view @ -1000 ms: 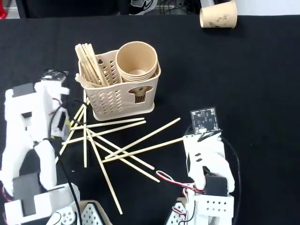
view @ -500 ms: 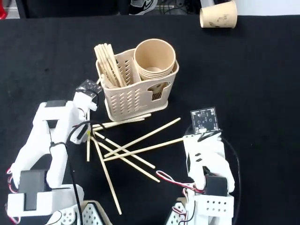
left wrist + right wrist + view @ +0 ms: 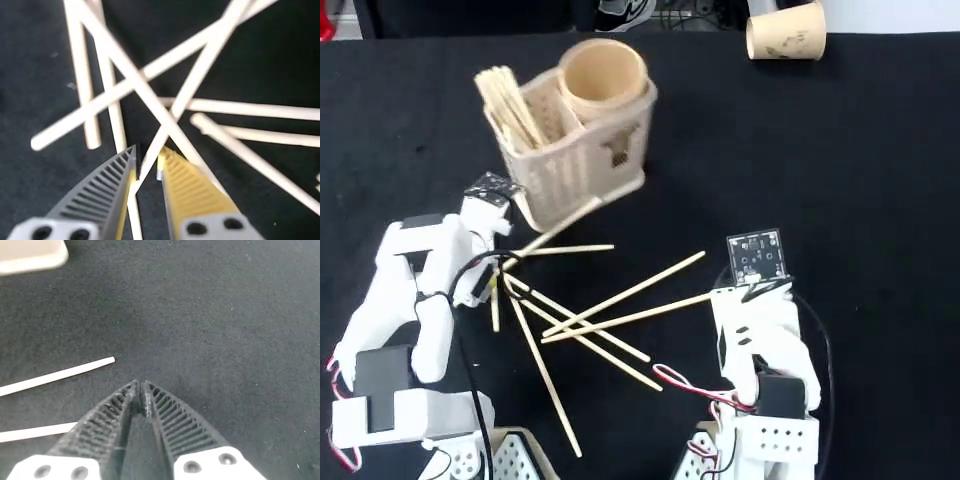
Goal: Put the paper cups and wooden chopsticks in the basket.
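Observation:
A beige slotted basket [image 3: 582, 150] stands tilted at the back left, with a bundle of wooden chopsticks [image 3: 508, 100] and stacked paper cups [image 3: 604, 72] in it. Another paper cup [image 3: 785, 34] lies on its side at the back edge, right of centre. Several loose chopsticks [image 3: 620, 318] lie crossed on the black table. One of them leans against the basket. My left gripper [image 3: 146, 162] is low over the pile's left end, shut on a chopstick [image 3: 200, 65]. My right gripper [image 3: 140, 388] is shut and holds nothing, just above bare cloth near two chopstick ends [image 3: 60, 373].
The black cloth [image 3: 860, 200] covers the whole table, with free room on the right half. The right arm [image 3: 762, 335] stands at the front centre-right, the left arm [image 3: 405, 290] at the front left. A basket corner [image 3: 30, 255] shows in the right wrist view.
The left arm swung in from the left onto the pile's left end. The basket shifted right, then back and left, and now tilts. The loose chopsticks at the left were disturbed.

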